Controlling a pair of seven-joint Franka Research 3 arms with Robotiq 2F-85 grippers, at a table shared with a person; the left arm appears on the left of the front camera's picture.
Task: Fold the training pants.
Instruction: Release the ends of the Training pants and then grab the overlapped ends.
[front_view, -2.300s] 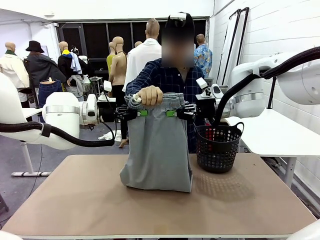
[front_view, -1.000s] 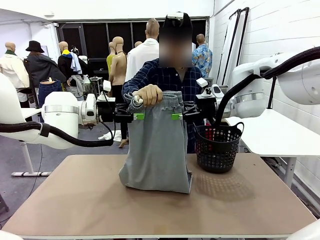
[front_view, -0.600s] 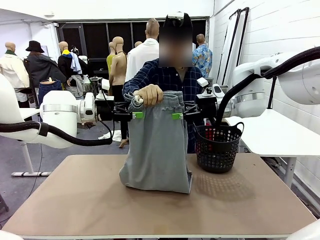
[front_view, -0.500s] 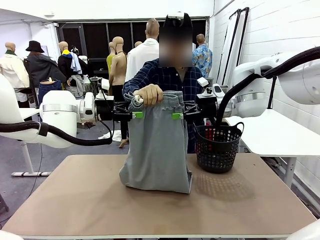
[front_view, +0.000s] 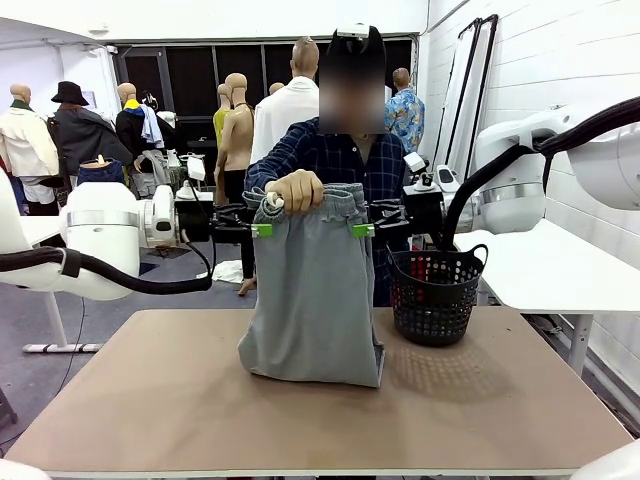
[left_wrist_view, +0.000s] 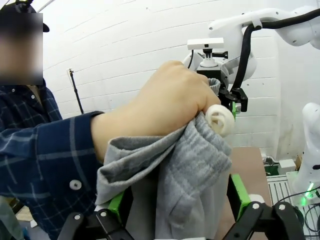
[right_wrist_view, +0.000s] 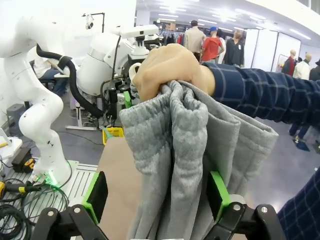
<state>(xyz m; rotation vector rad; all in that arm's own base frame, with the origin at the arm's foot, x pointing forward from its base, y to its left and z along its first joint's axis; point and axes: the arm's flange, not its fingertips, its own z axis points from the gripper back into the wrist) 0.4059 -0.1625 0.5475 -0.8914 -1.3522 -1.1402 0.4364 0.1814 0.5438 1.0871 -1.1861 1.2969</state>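
The light grey training pants (front_view: 315, 290) hang upright from a person's hand (front_view: 297, 189), which bunches the waistband, and their lower end rests on the table. My left gripper (front_view: 258, 228) is at the waistband's left edge and my right gripper (front_view: 365, 229) at its right edge, both open. In the left wrist view the grey cloth (left_wrist_view: 192, 165) hangs between the spread green pads (left_wrist_view: 239, 195) of the left gripper (left_wrist_view: 177, 200). The right wrist view shows the pants (right_wrist_view: 170, 150) between the wide-apart fingers of the right gripper (right_wrist_view: 157, 195), with the hand (right_wrist_view: 167, 67) on top.
A black mesh basket (front_view: 435, 295) with something red inside stands on the tan table (front_view: 150, 400), just right of the pants. A white side table (front_view: 550, 265) is at the right. The person stands at the far edge, right behind the pants.
Both grippers have slid outward from nearer the middle of the waistband to its edges, and the left arm has drawn back to the left. The hand still holds the pants up.
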